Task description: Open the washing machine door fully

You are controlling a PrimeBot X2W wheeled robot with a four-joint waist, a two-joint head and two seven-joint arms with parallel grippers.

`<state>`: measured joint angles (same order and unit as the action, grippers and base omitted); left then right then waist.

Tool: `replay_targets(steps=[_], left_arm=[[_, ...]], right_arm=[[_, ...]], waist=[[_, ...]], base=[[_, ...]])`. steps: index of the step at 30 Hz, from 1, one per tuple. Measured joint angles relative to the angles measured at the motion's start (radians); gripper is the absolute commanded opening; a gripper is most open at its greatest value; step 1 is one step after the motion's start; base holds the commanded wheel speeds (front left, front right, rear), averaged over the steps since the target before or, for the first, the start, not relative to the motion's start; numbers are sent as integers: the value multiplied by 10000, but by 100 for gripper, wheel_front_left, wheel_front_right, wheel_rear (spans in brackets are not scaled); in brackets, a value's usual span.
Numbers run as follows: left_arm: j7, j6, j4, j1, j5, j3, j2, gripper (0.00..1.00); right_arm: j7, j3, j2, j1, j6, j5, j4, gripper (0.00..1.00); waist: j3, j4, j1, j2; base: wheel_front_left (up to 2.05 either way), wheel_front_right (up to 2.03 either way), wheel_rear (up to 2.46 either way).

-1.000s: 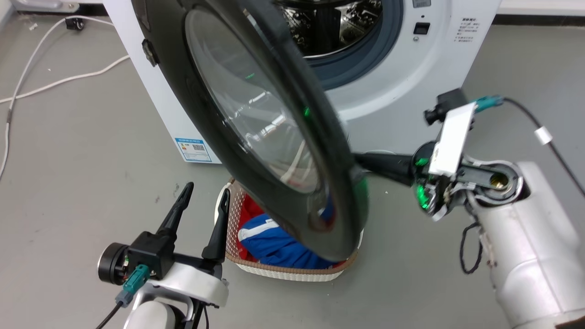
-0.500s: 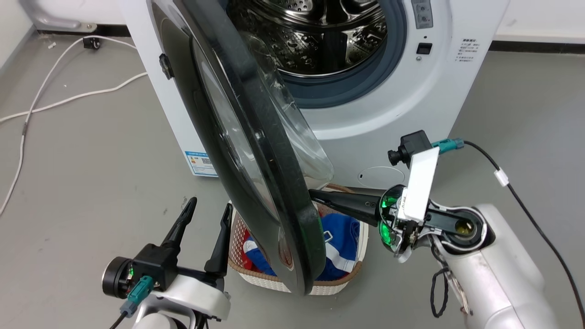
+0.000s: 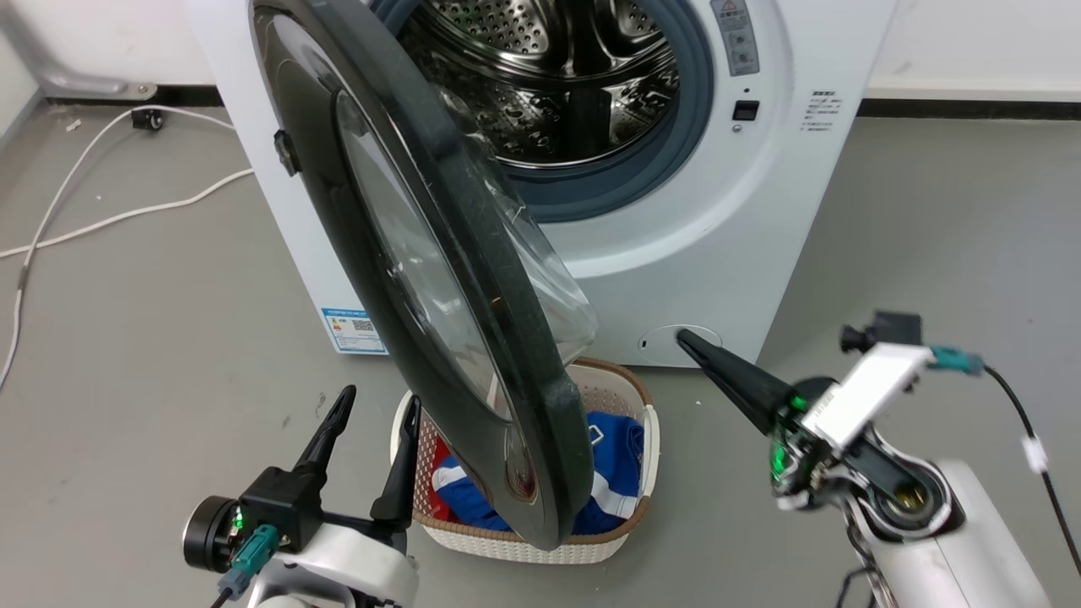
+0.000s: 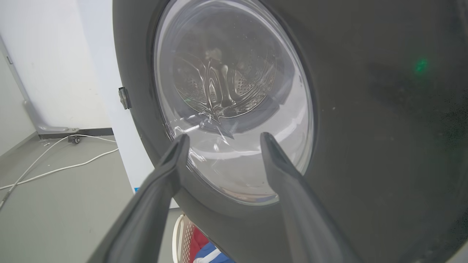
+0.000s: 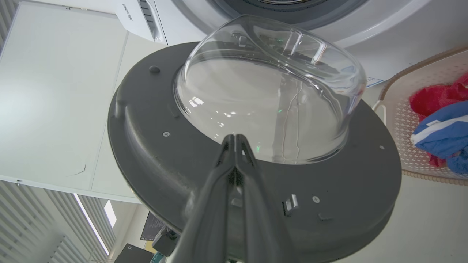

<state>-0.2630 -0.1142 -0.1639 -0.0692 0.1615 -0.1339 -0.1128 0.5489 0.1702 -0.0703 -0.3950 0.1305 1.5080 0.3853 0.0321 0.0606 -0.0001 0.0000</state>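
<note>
Two grippers in frame, neither holding anything. The washing machine door [image 3: 397, 245] is swung out from the white washing machine [image 3: 726, 253], hinged on the head view's left side. It stands nearly edge-on to the head camera, with its lower rim hanging over the laundry basket [image 3: 621, 393]. The steel drum [image 3: 549, 76] and its grey rubber ring are partly exposed behind it.

The left gripper [image 3: 379, 399] sits low on the outer side of the door, fingers spread wide and empty. In the left wrist view they point at the glass window, not touching it.

The right gripper [image 3: 686, 339] is on the inner side of the door, fingers pressed together with nothing between them. Its tip is near the machine's lower front panel, and the head view shows a clear gap to the door. In the right wrist view the tip lines up with the base of the bulging glass bowl (contact cannot be told from that angle alone).

The basket holds blue clothes [image 3: 616, 447] and red clothes [image 3: 431, 498]. A white cable [image 3: 101, 219] lies on the grey floor, left of the machine.
</note>
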Motion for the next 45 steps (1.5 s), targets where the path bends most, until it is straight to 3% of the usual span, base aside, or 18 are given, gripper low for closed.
replay_targets(steps=[6, 7, 9, 10, 17, 23, 27, 31, 38, 45], left_arm=[[0, 42, -96, 221, 29, 86, -50, 100], [0, 44, -117, 256, 33, 96, -56, 100], [0, 73, -136, 291, 65, 121, -79, 100], [0, 82, -146, 300, 86, 134, -94, 100], [0, 102, -194, 412, 119, 201, -176, 100], [0, 180, -238, 451, 178, 217, -190, 100], [0, 267, -255, 453, 194, 247, -199, 100], [0, 297, -261, 451, 205, 249, -240, 100], [0, 357, -280, 394, 255, 251, -314, 100], [0, 401, -341, 393, 286, 213, -324, 100]], right_arm=[[-1262, -612, -345, 1360, 0, -604, -642, 0], [-1513, -660, -424, 1606, 0, -826, -809, 23], [-2144, -782, -489, 2082, 0, -1325, -1131, 85], [-2431, -802, -543, 2309, 0, -1616, -1277, 100], [-4495, -1221, -644, 3498, 0, -4077, -2017, 100], [-5933, -2054, -865, 3941, 0, -7858, -2629, 100], [-6245, -2769, -688, 4107, 2, -10786, -3415, 100], [-6050, -3049, -240, 4298, 2, -12573, -4431, 100], [-5822, -2754, 59, 4783, 4, -14027, -5321, 100], [-5848, -2667, 153, 5188, 2, -13981, -4631, 100]], waist=[[-272, -190, 0, 0], [-308, -215, 0, 0], [-362, -271, 0, 0], [-379, -298, 0, 0], [-487, -478, 1, 0], [-602, -540, 1, 0], [-632, -537, 1, 0], [-604, -524, 1, 0], [-552, -475, 0, 0], [-560, -407, 1, 0]], base=[[0, 0, 0], [0, 0, 0], [0, 0, 0], [0, 0, 0], [0, 0, 0], [0, 0, 0], [0, 0, 0], [0, 0, 0], [0, 0, 0], [0, 0, 0]])
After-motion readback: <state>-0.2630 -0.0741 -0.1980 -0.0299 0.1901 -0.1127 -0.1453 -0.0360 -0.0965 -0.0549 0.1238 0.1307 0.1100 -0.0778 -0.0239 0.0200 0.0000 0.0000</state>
